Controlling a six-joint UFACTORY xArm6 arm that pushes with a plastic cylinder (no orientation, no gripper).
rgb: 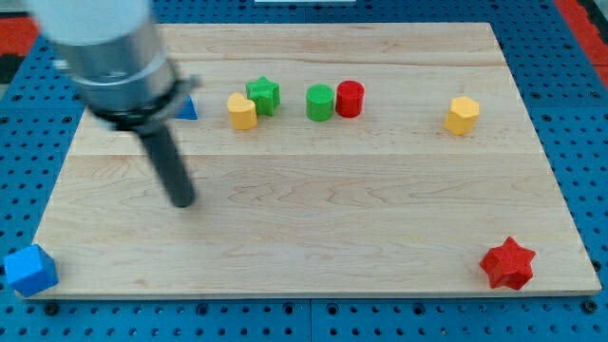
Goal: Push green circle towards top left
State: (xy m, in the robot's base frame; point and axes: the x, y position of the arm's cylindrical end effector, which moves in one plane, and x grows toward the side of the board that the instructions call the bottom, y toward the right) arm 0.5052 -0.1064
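The green circle [319, 102] stands upright on the wooden board [313, 237], near the view's top centre. A red cylinder [350, 98] touches its right side. To its left are a green star [263, 95] and a yellow heart [242, 111], close together. My tip [182, 202] rests on the board well to the left of and below the green circle, apart from all blocks. The rod rises to the arm's grey body at the view's top left.
A blue triangle [187, 108] is partly hidden behind the arm. A yellow hexagon [462, 115] sits at the right. A red star [507, 263] lies at the bottom right. A blue block [29, 270] sits off the board's bottom left corner.
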